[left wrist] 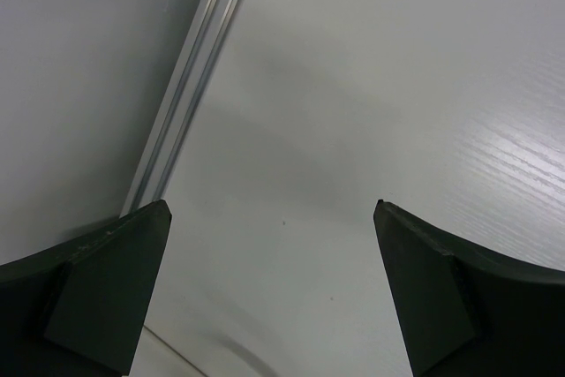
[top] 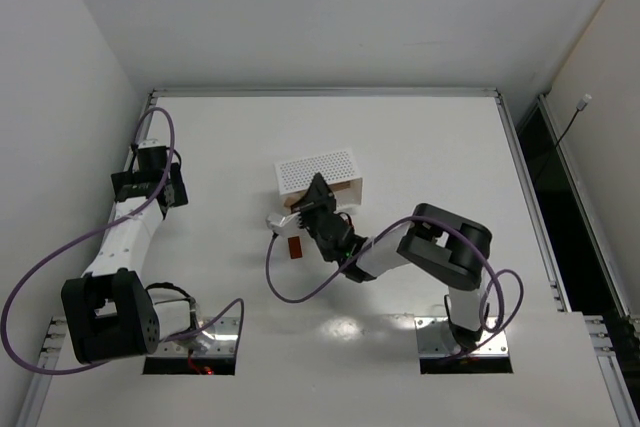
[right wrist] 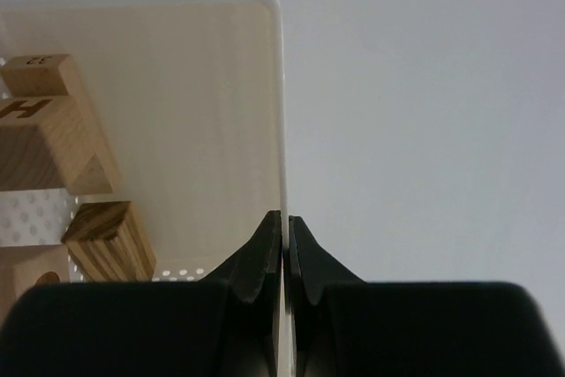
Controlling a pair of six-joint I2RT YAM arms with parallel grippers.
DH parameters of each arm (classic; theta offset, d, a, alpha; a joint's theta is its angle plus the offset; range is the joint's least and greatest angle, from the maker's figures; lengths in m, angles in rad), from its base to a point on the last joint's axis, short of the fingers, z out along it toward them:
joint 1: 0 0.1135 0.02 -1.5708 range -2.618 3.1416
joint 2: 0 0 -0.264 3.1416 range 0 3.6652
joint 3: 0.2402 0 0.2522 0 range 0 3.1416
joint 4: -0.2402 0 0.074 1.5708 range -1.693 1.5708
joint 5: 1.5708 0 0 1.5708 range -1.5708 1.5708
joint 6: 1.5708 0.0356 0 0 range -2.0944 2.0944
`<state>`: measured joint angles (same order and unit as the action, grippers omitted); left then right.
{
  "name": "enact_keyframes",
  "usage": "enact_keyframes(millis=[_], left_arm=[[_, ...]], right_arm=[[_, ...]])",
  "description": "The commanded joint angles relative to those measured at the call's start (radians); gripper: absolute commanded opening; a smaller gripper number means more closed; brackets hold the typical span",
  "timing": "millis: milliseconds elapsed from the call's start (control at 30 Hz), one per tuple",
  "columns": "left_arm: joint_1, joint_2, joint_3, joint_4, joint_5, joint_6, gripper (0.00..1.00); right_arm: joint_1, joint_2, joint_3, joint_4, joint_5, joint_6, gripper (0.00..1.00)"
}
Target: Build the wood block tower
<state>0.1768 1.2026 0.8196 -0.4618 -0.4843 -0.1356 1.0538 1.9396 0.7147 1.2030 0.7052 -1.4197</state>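
Note:
The wood block tower does not show as a stack; only loose blocks are in view. Light tan blocks (right wrist: pixel 53 143) and a striped one (right wrist: pixel 110 237) lie inside the white perforated tray (top: pixel 316 169), which is tipped on its side. A reddish-brown block (top: pixel 295 248) lies on the table just in front of the tray. My right gripper (right wrist: pixel 284 216) is shut on the tray's thin white wall (right wrist: pixel 281 86); from above it (top: pixel 318 205) sits at the tray's near side. My left gripper (left wrist: pixel 272 209) is open over bare table, far left (top: pixel 150 185).
An aluminium rail (left wrist: pixel 190 86) edges the white table (top: pixel 430 157) just left of the left gripper, with the wall behind it. Purple cables (top: pixel 290 287) loop near both arm bases. The right arm's elbow (top: pixel 445 242) stands right of the tray.

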Motion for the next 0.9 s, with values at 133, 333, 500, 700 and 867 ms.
enact_keyframes(millis=[133,333,500,700,867], left_arm=[[0.012,-0.009,0.024,0.015,0.012,-0.006,1.0],[0.012,0.052,0.059,0.018,-0.008,-0.015,1.0],[0.012,0.061,0.05,0.018,0.001,-0.025,1.0],[0.012,0.071,0.041,0.029,0.012,-0.025,1.0],[0.012,0.081,0.05,0.029,0.012,-0.025,1.0]], right_arm=[[0.064,-0.251,-0.075,0.54,0.048,0.039,0.0],[-0.025,0.077,0.071,0.615,-0.005,0.057,0.0],[-0.025,0.078,0.107,0.615,-0.006,0.057,0.0],[-0.025,0.059,0.097,0.615,0.014,0.057,0.0],[-0.015,-0.022,0.069,0.615,0.048,0.025,0.0]])
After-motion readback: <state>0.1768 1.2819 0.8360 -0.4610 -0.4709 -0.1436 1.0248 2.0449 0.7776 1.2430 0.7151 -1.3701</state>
